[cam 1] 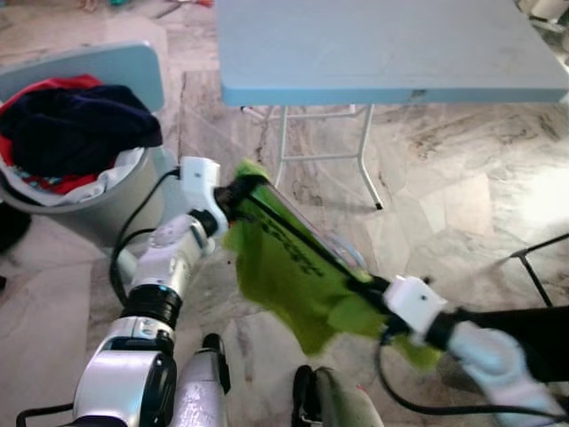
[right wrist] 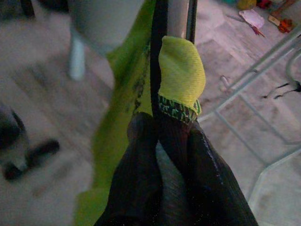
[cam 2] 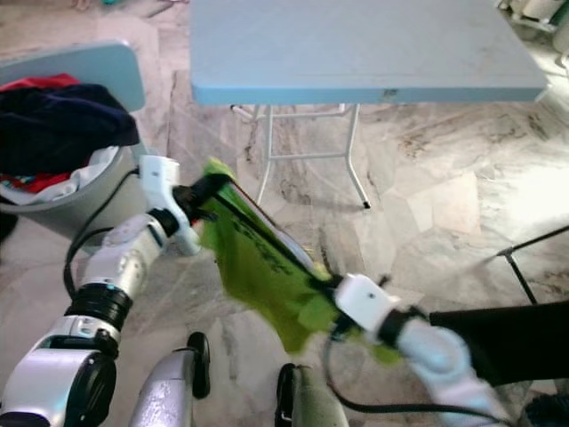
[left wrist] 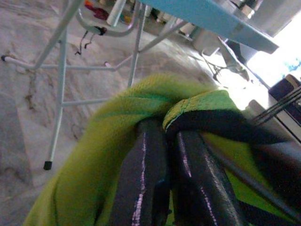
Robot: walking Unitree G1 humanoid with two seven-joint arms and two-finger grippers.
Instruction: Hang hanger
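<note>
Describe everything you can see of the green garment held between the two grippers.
The lime-green knitted-looking garment is stretched slantwise in the air above the marble floor, draped on a thin black hanger whose bar runs along its upper edge. Dark print crosses its front. The left gripper pinches one end, black fingers shut on cloth and hanger; the right gripper clamps the other end, where a patterned hem folds over. Its lower part hangs loose and crumpled. It lies in front of the pale blue folding table.

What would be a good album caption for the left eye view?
Both grippers, left gripper and right gripper, stretch a green garment on a hanger.
</note>
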